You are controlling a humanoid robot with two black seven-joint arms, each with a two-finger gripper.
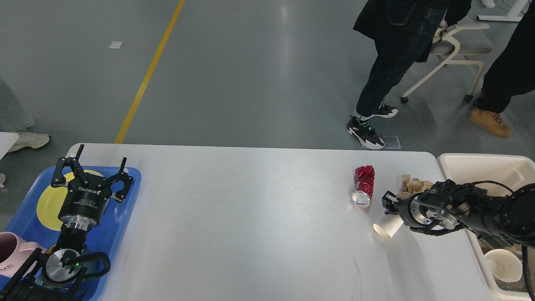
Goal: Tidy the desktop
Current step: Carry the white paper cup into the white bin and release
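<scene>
The white desktop [250,217] spans the view. At its right end lie a crushed red can [363,184], a crumpled brown paper wad [411,185] and a white paper cup [386,228] on its side, mouth facing me. My right gripper [392,209] reaches in from the right and looks shut on the cup's base; only one finger shows clearly. The can lies apart, just left of it. My left gripper [101,156] hangs open and holds nothing above the blue tray [121,209] at the left edge.
The tray carries a yellow plate [48,205] and a pink mug [10,251]. A cream-white bin [480,165] stands beside the desktop's right end with another paper cup [503,264] inside. People's legs [376,83] and a chair [455,42] are beyond the far edge.
</scene>
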